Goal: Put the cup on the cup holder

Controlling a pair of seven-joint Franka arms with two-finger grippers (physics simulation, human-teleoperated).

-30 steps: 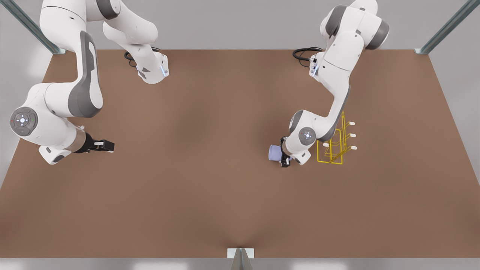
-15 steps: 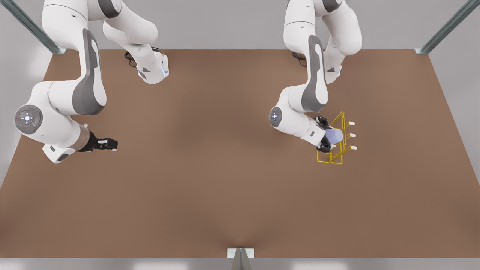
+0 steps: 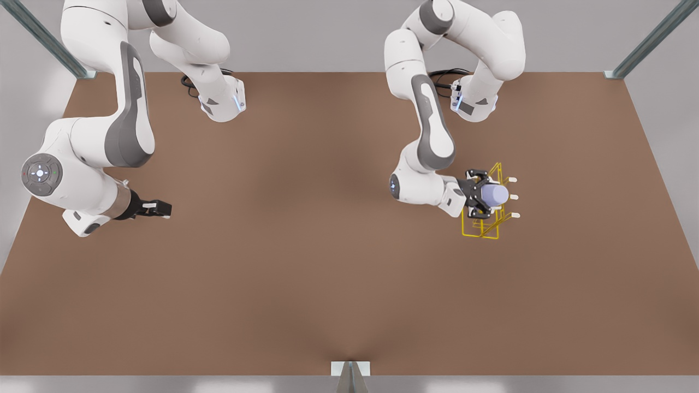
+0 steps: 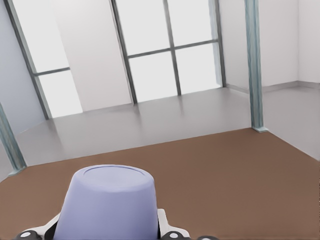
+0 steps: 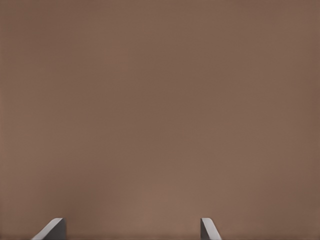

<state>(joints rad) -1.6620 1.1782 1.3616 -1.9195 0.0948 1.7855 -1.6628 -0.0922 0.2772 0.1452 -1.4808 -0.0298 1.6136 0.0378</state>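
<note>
— Nearest?
— Left hand (image 3: 485, 197) clamped on the cup (image 3: 494, 195), cup upside down among the cup holder (image 3: 487, 218) pegs, probably over one.
— Farther off?
— Right hand (image 3: 161, 208) waiting, spread wide above bare surface (image 3: 306, 262).

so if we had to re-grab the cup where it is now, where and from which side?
Side wall near the wide end, from the front view's left, as the left gripper does now, shut on the cup. The cup is upside down over the cup holder, base up, so the wall is the free surface. The right gripper waits, open, at the front view's left.
</note>
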